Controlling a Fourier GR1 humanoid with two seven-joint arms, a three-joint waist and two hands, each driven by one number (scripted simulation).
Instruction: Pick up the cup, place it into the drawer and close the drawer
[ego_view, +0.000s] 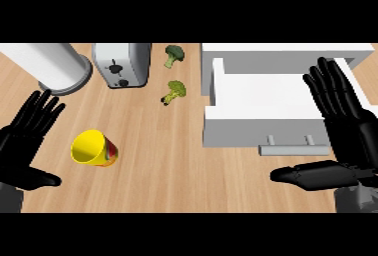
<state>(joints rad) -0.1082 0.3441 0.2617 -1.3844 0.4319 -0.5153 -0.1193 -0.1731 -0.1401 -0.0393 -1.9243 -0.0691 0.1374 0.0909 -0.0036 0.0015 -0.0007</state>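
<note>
A yellow cup (92, 148) with a red side stands upright on the wooden counter at the lower left, its mouth facing up toward me. The white drawer (221, 95) stands pulled out at the right, its inside bare, with a grey handle (290, 146) on its front. My left hand (26, 142) is open with fingers up at the left edge, a short way left of the cup. My right hand (341, 125) is open over the drawer's right side, thumb stretched out below the handle. Neither hand touches the cup.
A white cylinder on a grey base (55, 65) stands at the back left. A silver toaster (122, 64) sits beside it. Two broccoli pieces (173, 55) (174, 91) lie between the toaster and the drawer.
</note>
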